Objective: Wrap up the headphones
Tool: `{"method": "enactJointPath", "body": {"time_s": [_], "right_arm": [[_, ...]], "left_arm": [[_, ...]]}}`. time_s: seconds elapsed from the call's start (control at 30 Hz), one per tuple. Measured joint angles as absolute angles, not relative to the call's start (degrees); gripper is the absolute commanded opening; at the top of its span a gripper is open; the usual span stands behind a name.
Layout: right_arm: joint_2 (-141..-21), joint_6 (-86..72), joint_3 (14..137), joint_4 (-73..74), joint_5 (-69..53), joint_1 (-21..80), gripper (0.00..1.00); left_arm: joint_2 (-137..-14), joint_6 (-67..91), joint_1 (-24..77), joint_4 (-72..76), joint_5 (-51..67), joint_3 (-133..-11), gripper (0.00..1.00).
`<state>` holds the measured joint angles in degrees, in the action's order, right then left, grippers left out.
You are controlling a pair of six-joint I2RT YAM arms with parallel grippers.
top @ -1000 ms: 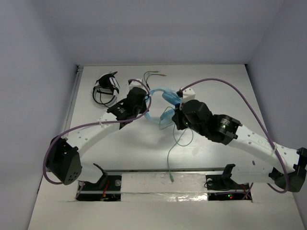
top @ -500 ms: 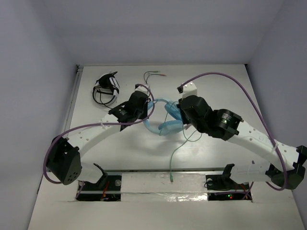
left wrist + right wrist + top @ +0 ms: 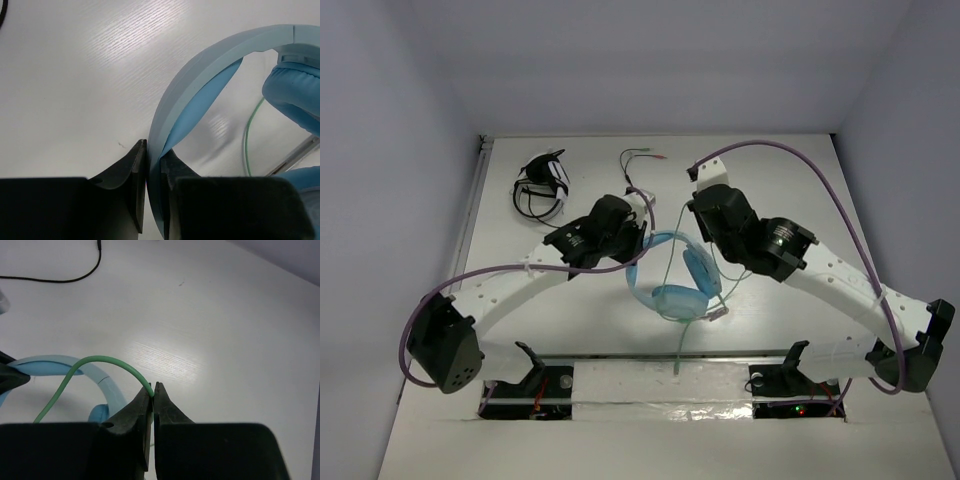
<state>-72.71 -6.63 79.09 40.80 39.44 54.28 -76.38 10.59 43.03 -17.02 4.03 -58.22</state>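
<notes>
Headphones [image 3: 678,298]: headband [image 3: 200,75] clamped by left gripper [image 3: 152,161], cable [image 3: 100,360] pinched by right gripper [image 3: 154,391], both grips unclear from above

The headphones [image 3: 678,298] are showing light blue, the headband [image 3: 195,70] paling on its outer face and deepening to a brighter blue inside. Their cable [image 3: 100,359] is running pale green. The table [image 3: 790,180] is gleaming white with fine streaky grain. The left arm [image 3: 510,285] and right arm [image 3: 840,293] are showing white with black joints, carrying purple hoses [image 3: 760,144]. A second headset [image 3: 542,185] is lying black and white.
</notes>
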Motion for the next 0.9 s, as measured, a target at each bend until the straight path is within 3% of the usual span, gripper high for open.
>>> {"method": "enactJointPath", "body": {"time_s": [0.33,0.6,0.9], "right_arm": [[-67.31,-7.46,72.55,37.26,38.26,52.45,0.23],[-58.98,-12.62,63.44,29.1,30.22,49.17,0.28],[-53.15,-17.72,51.48,13.02,17.17,40.05,0.61]], "left_arm": [[-71.46,7.97,41.78,-17.45,10.94,-61.04,0.0],[-69.67,8.51,37.95,-16.82,19.29,-63.05,0.0],[-69.19,10.31,33.01,-18.65,25.52,-70.06,0.0]]}}
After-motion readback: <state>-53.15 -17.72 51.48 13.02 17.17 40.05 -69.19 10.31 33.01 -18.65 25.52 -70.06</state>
